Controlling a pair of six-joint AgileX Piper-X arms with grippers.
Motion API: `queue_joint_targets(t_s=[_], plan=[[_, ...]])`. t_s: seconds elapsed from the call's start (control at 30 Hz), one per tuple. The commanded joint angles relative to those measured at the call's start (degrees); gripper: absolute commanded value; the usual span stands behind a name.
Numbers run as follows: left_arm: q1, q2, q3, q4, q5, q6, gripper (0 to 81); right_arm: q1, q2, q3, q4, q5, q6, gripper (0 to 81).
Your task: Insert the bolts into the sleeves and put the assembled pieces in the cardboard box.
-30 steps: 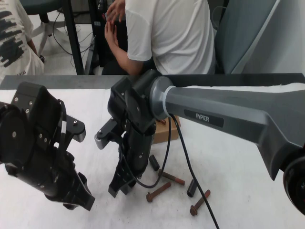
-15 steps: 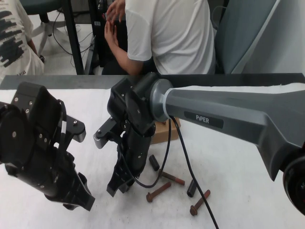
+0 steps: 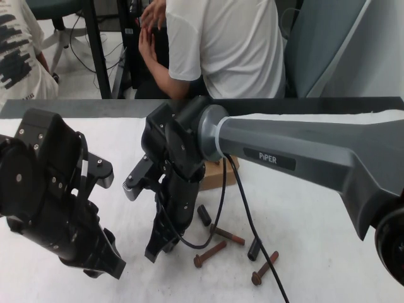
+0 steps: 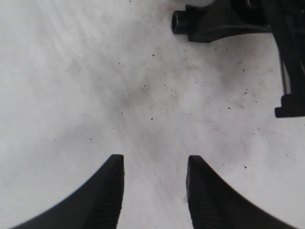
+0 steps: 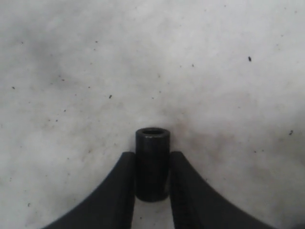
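Right wrist view: sleeve (image 5: 152,164) sits pinched between fingers of right gripper (image 5: 152,155).

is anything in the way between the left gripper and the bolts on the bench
Yes. The right gripper, shut on a sleeve, sits low over the bench between the open left gripper and the loose bolts. A straight reach would likely meet it.

The right hand (image 3: 153,254) — clamped on a sleeve (image 5: 152,162) — has edged slightly lower.

High view behind, wrist views close (facing bench (image 4: 71,71))
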Motion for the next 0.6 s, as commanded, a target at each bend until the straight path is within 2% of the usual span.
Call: queue_joint_targets(t_s=[0.0, 0.2, 0.4, 0.57], plan=[[0.1, 0.1, 0.0, 0.1, -0.5, -0.4, 39.7, 0.2, -0.2, -0.2, 1.0, 1.8, -1.0, 0.8], [0.1, 0.1, 0.0, 0.2, -0.5, -0.5, 39.7, -1.3, -3.1, -2.7, 2.1, 0.0, -0.7, 0.8], [0.1, 0.1, 0.0, 0.2, 0.7, -1.7, 39.7, -5.6, -10.4, -4.3, -0.4, -4.9, 1.3, 0.8], [0.1, 0.1, 0.0, -1.2, 10.0, -4.4, 39.7, -10.4, -15.9, -4.3, 0.4, -7.3, 1.3, 0.8]])
